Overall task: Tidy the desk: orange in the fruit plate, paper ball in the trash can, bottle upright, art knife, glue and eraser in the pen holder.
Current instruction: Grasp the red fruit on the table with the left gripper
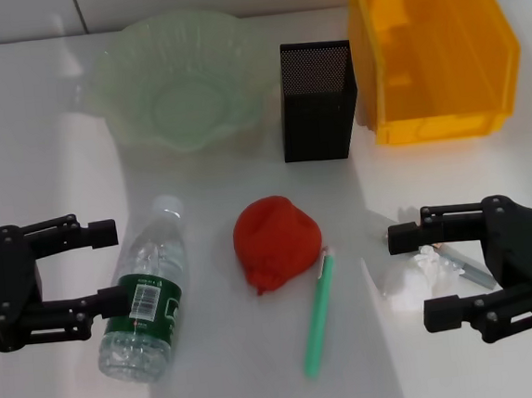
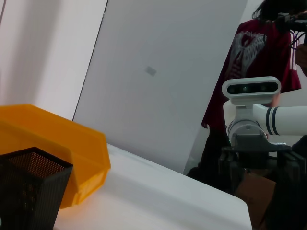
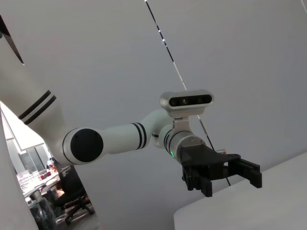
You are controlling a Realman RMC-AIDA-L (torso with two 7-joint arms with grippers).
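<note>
In the head view the bottle [image 1: 149, 298] lies on its side at the front left, white cap pointing away. My left gripper [image 1: 119, 266] is open, its fingertips at the bottle's left side. The orange [image 1: 277, 242] sits in the middle, with the green art knife [image 1: 318, 315] lying just right of it. My right gripper [image 1: 409, 278] is open, with the paper ball [image 1: 411, 279] on the table below its fingers. A grey stick [image 1: 470, 268], perhaps the glue, lies partly under that gripper. The fruit plate [image 1: 132, 52], pen holder [image 1: 319, 110] and trash can [image 1: 436, 123] stand along the back. The eraser is not in view.
The left wrist view shows the trash can [image 2: 53, 139], the pen holder [image 2: 29, 191] and the right arm's wrist camera [image 2: 252, 88], with a person in red [image 2: 259, 52] behind. The right wrist view shows the left arm [image 3: 120, 139] and its gripper [image 3: 223, 173].
</note>
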